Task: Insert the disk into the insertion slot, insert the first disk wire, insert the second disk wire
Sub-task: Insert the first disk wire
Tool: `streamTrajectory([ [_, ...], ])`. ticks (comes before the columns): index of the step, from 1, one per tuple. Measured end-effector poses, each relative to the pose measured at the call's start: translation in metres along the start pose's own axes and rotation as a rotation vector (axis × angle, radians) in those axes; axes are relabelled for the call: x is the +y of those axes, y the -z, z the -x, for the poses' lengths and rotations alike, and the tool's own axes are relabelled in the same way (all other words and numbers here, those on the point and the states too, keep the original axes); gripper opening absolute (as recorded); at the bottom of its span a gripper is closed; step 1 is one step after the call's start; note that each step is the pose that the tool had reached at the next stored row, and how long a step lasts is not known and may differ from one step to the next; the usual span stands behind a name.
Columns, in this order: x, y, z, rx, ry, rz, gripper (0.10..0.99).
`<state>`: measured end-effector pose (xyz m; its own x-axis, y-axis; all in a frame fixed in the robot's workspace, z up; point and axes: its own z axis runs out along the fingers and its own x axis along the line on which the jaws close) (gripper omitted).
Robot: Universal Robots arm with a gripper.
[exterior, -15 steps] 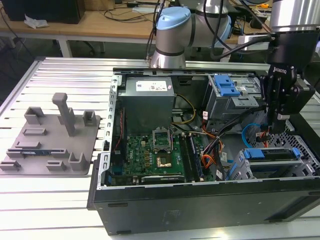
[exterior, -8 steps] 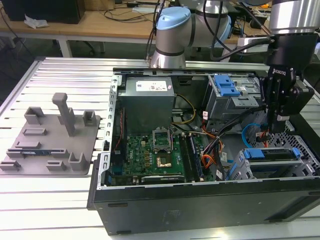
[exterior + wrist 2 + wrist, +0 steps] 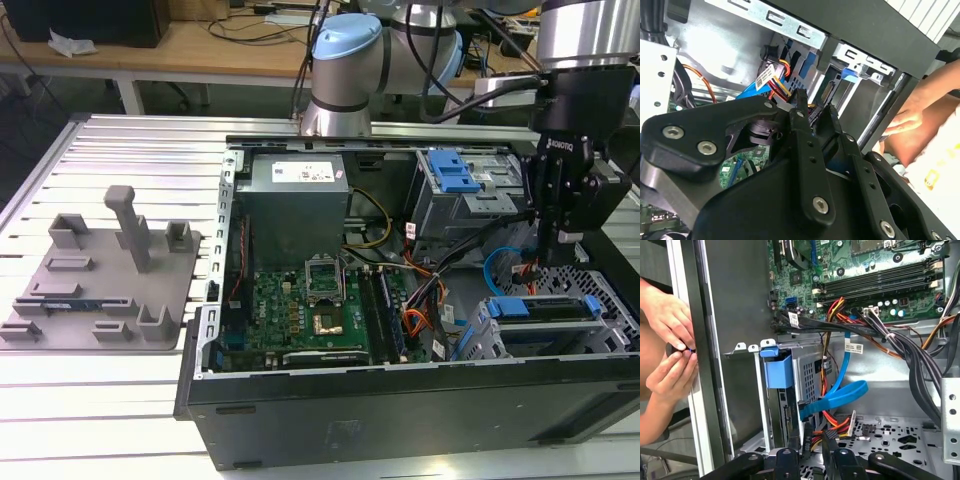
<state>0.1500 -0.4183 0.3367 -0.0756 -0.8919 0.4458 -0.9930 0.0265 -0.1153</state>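
The disk (image 3: 548,335), silver-grey in its blue carrier, lies inside the insertion slot (image 3: 600,290), the low perforated cage at the exterior view's right. My gripper (image 3: 556,258) hangs upright just behind that cage, inside the case. In the first wrist view my gripper (image 3: 818,444) has its fingers close together around a small black connector (image 3: 832,434) with red, orange and yellow wires. A loose blue flat wire (image 3: 840,395) loops just beyond it. The second wrist view has my gripper (image 3: 815,109) with its narrow fingertips beside the drive bays.
A taller grey bay with a blue latch (image 3: 450,172) stands behind the cage. The motherboard (image 3: 320,310) and thick cable bundles (image 3: 910,355) fill the case. A person's hands (image 3: 670,340) work at the case's outer wall. A grey fixture plate (image 3: 100,270) lies on the table.
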Motion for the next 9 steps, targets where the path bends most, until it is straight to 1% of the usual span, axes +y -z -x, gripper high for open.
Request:
streamTrajectory([
  [1,0.0005,0.0004,0.0007,0.002,0.0,0.0,0.322],
  [5,0.0023,0.002,0.0036,0.0054,0.001,-0.001,0.322],
  [9,0.0025,0.0021,0.0039,0.0073,0.001,-0.001,0.322],
])
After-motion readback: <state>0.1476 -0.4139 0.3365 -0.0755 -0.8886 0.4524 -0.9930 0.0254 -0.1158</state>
